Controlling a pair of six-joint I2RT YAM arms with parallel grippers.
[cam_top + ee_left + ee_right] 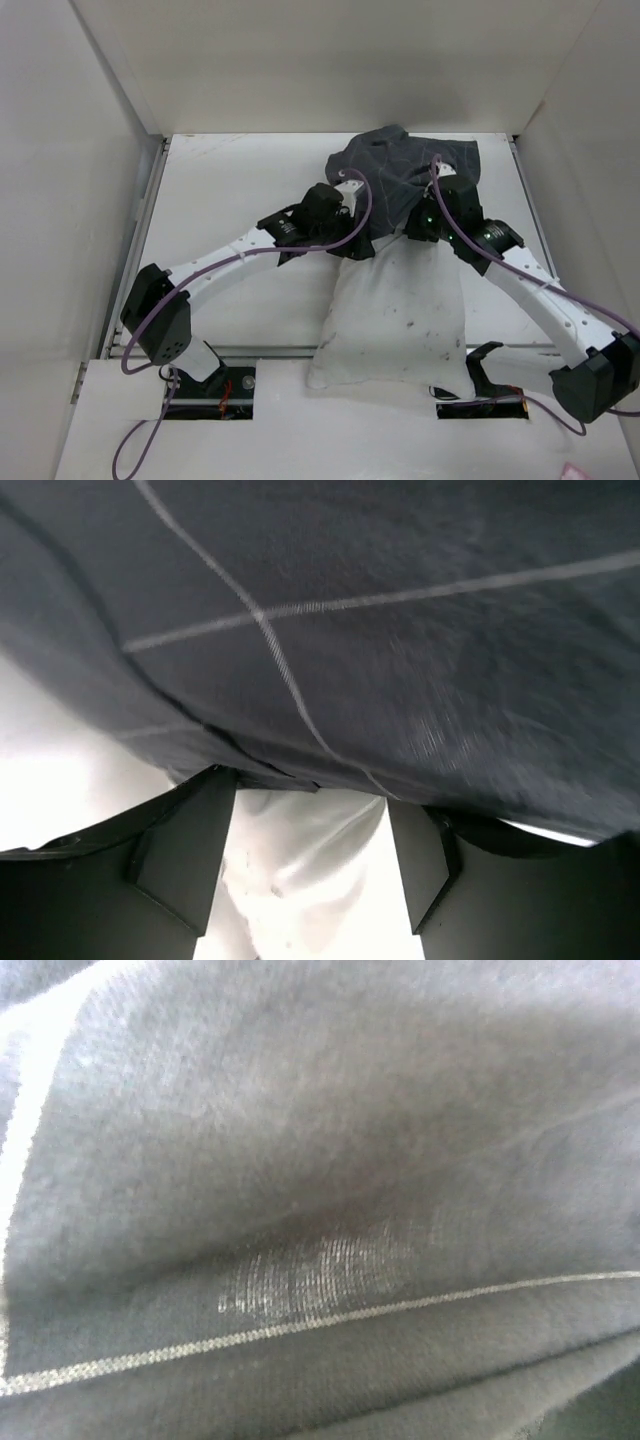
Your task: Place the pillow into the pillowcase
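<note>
Left end effector (310, 800): jaws apart and gripping nothing I can make out. It sits at the near hem of the pillowcase (400, 630), with the white cloth of the pillow (300, 880) showing between its fingers (190, 850).
Right end effector (438, 200): buried in the dark cloth on the right. Its own camera shows only fabric, so I cannot tell whether it is open or closed.
Pillowcase: dark grey with thin pale grid lines, bunched in a heap at the far middle of the desk (240, 180) and draped over the pillow's far end.
Pillow: large, white and plump, running near to far at the centre. Most of it lies outside the case.
Handling: both look light and soft. The limp case is likely to sag shut, and the pillow to squash and bulge.
Where to hold: I judge the hem best, pinched at two well-spread corners, one layer only.
In the way: bunched folds hide the case's mouth, both arms crowd the pillow's far end, and the purple cables (365, 200) loop close to the cloth and might snag.
Surroundings: white walls stand left, right and far.
</note>
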